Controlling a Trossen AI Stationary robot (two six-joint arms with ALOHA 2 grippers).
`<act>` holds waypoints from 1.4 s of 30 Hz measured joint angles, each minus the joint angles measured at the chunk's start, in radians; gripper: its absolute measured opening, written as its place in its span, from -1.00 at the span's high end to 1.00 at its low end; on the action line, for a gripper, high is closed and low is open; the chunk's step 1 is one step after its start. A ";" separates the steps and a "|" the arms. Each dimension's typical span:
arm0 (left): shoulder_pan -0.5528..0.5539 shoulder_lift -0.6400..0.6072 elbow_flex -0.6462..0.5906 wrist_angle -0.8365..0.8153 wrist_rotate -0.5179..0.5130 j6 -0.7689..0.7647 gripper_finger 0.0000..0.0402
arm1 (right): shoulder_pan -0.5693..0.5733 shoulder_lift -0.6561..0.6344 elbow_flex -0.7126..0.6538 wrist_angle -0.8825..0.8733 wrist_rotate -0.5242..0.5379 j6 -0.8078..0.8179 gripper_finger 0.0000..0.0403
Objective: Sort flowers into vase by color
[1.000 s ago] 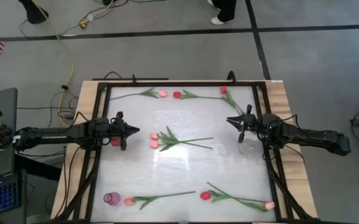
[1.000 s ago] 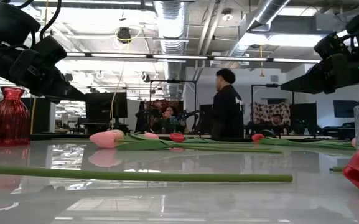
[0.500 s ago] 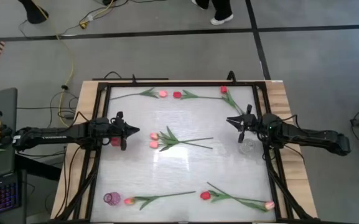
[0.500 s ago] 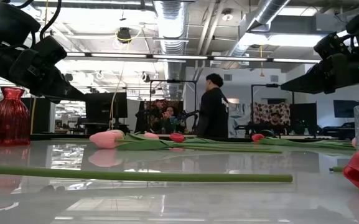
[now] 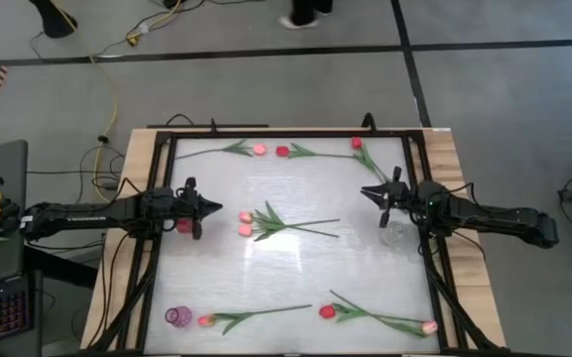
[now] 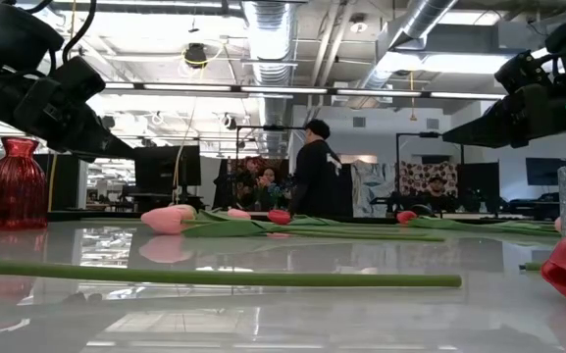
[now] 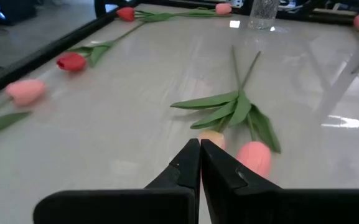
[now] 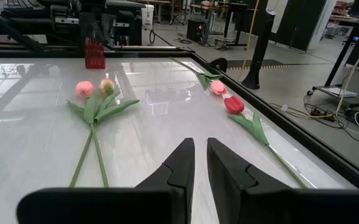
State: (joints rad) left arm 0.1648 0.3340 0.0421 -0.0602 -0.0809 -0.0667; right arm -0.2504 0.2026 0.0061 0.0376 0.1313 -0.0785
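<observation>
Several tulips lie flat on the white table [image 5: 295,263]. Two pink ones [image 5: 246,223] lie side by side at the centre, stems toward the right. A pink one [image 5: 259,150] and two red ones [image 5: 283,152] [image 5: 357,143] lie along the far edge. A pink [image 5: 205,320], a red [image 5: 326,311] and a pink one [image 5: 429,326] lie along the near edge. My left gripper [image 5: 216,208] [image 7: 200,146] hovers shut, left of the central pair. My right gripper [image 5: 367,191] [image 8: 200,144] hovers to their right, its fingers a narrow gap apart.
A red vase [image 5: 183,225] [image 6: 12,186] stands beneath the left gripper. A clear vase [image 5: 396,234] stands under the right arm. A small purple vase [image 5: 177,316] stands at the near left corner. A black frame [image 5: 286,132] rims the table. A person [image 6: 312,172] walks beyond the far edge.
Both arms and all the flowers have kept still. The person behind the table has walked toward the left.
</observation>
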 joint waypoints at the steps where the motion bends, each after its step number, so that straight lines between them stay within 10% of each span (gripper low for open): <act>1: 0.000 0.000 0.000 0.002 -0.016 0.021 1.00 | 0.000 0.000 0.000 0.000 0.000 0.000 0.64; 9: 0.000 0.000 0.000 0.007 -0.035 -0.003 1.00 | 0.000 0.000 0.000 0.000 0.000 -0.032 0.64; 17: 0.000 0.000 -0.001 0.009 -0.035 -0.504 1.00 | 0.000 0.000 0.000 0.012 0.000 -0.002 0.64; 29: 0.001 -0.001 0.008 0.075 0.010 -0.440 0.98 | 0.002 0.013 0.063 -0.012 0.001 0.011 0.64; 42: 0.001 0.128 0.364 -0.122 -0.175 -0.142 0.43 | -0.001 0.212 0.380 -0.311 0.067 -0.027 0.63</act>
State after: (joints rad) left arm 0.1654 0.4624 0.4061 -0.1825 -0.2554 -0.2086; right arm -0.2510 0.4143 0.3859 -0.2730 0.1980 -0.1052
